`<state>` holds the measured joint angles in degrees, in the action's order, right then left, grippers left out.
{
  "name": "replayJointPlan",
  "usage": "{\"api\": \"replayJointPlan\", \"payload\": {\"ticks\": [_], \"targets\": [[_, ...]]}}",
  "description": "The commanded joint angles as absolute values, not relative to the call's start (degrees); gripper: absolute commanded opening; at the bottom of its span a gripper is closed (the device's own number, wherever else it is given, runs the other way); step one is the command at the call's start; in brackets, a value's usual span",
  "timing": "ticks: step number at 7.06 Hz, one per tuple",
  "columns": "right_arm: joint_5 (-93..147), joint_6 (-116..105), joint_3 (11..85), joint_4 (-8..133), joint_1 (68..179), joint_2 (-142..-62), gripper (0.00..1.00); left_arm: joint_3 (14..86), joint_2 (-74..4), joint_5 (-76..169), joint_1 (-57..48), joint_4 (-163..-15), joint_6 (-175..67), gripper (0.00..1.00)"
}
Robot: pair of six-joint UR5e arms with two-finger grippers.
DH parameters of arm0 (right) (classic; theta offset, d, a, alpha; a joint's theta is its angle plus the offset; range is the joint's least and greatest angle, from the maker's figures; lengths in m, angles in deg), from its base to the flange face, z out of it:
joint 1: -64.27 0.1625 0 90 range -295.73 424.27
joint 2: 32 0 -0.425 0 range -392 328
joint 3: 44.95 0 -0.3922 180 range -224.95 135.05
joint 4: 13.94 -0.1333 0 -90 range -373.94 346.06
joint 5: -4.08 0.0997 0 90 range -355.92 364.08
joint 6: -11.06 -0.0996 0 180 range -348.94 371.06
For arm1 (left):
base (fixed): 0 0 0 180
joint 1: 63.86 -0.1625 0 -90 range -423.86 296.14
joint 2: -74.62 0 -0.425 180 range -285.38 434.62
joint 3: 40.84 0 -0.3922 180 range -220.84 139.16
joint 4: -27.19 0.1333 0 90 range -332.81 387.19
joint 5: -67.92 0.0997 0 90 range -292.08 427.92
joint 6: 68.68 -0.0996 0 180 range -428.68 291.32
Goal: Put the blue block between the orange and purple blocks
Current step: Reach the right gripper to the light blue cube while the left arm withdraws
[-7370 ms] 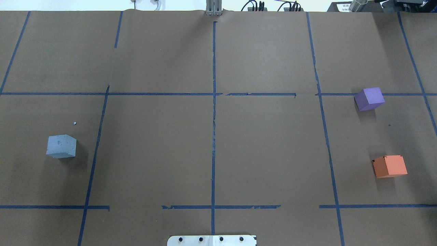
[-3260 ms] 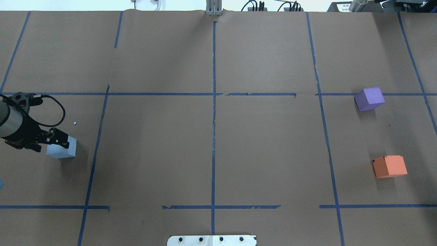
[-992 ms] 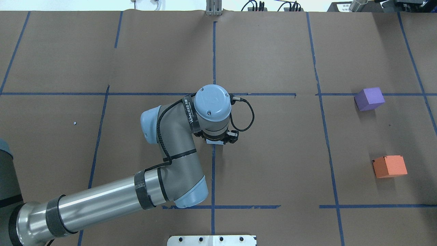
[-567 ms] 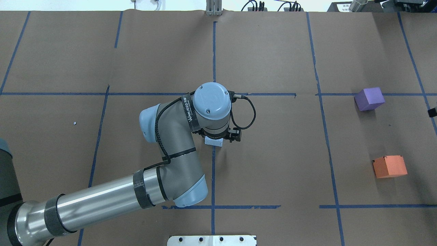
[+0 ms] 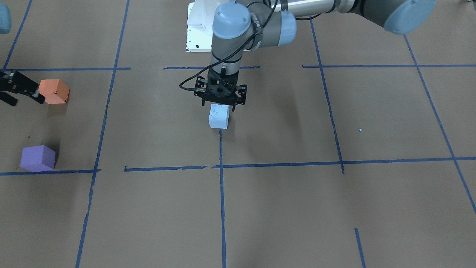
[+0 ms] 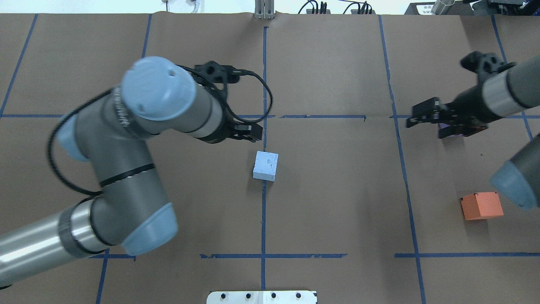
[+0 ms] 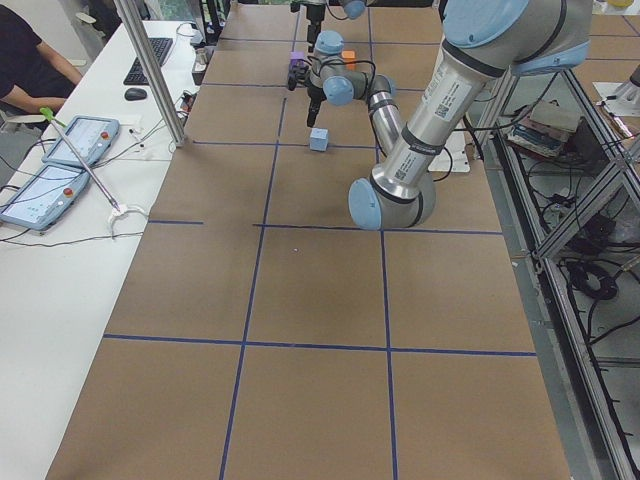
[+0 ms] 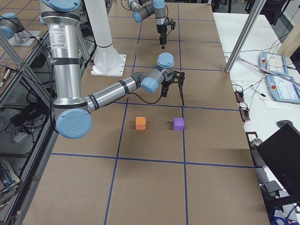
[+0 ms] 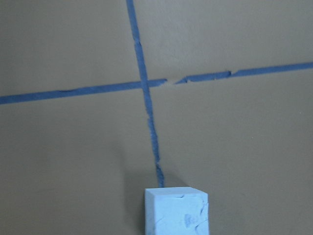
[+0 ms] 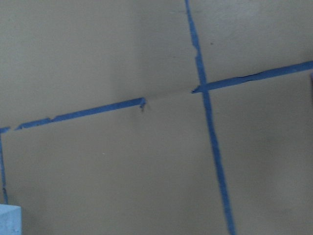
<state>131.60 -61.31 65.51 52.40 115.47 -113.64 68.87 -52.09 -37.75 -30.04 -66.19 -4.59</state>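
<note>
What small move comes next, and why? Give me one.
Probably: move the open right gripper across to the blue block. The left gripper is open and off it; the block rests on the centre tape line, far from the orange block and purple block on the right arm's side.

The brown-paper-covered surface lies bare between the pale blue foam cube at its centre and the orange foam cube, and bare again from there to the purple foam cube. The left end effector, jaws apart, hangs well above the blue cube. The right end effector, also spread, hangs over the purple one.
</note>
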Motion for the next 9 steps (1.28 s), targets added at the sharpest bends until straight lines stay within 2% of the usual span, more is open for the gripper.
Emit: {"api": "replayJointPlan", "payload": {"ticks": [1, 2, 4, 5, 9], "targets": [[116.14, -77.48, 62.57, 55.73, 98.81, -99.14, 1.0, 81.47, -40.83, -42.95, -23.73, -66.15, -4.78, 1.0], [109.88, -80.23, 56.8, 61.15, 95.07, -90.19, 1.0, 82.55, -38.17, -46.74, -21.0, -66.24, -4.87, 1.0], [108.94, -82.8, 45.19, 63.32, 93.63, -81.34, 1.0, 84.74, -34.38, -47.13, -19.66, -66.24, -4.87, 1.0], [108.94, -82.9, 43.57, 63.32, 93.45, -80.52, 1.0, 86.67, -32.27, -47.13, -19.22, -66.24, -4.87, 1.0], [107.36, -82.28, 40.06, 64.72, 90.91, -77.54, 1.0, 87.04, -31.81, -47.04, -19.3, -66.24, -4.87, 1.0]]}}
